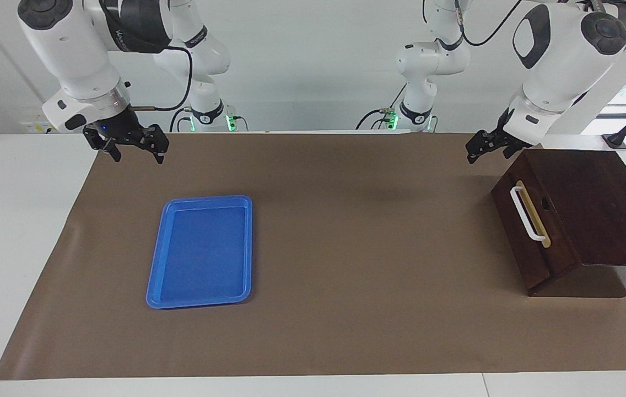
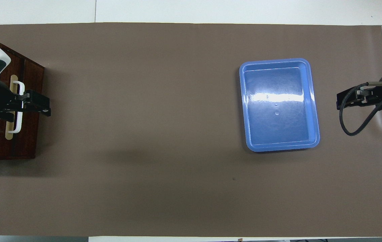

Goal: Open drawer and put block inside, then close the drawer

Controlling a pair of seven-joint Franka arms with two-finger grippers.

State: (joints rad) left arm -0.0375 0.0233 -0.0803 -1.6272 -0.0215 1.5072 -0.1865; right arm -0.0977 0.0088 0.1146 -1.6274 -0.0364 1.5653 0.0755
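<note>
Brown paper point(image 1: 346, 248) covers most of the white table point(image 1: 15, 220), and the 2 arms hang over its opposite short ends. From where I stand, the right gripper point(image 1: 135, 150) is up in the air over the paper's edge at the right arm's end; its 2 fingers point down with a clear gap between them and nothing in it. The left gripper point(image 1: 474, 153) is raised at the left arm's end, above the front of the wooden box point(image 1: 599, 204). Its fingers are spread; nothing shows in them.

Dark brown wood makes up the box, which sits at the left arm's end of the table, partly off the paper, its flat top sloping slightly. The drawer point(image 1: 533, 231) is pushed in, its front flush with the box and facing toward the right arm's end of the table. On that front a tan strip carries the white bar handle point(image 1: 528, 214), and the bar's long axis runs along the drawer front, from nearer the robots to farther from them. Seen from overhead, the left gripper point(image 2: 39, 105) covers part of the handle point(image 2: 18, 111), though from the facing side it is plainly above and apart from it.

Closer to the middle of the table than the right gripper, a blue plastic tray point(image 1: 153, 275) lies flat on the paper, its long side also running away from the robots, well apart from the box. No block shows anywhere.
</note>
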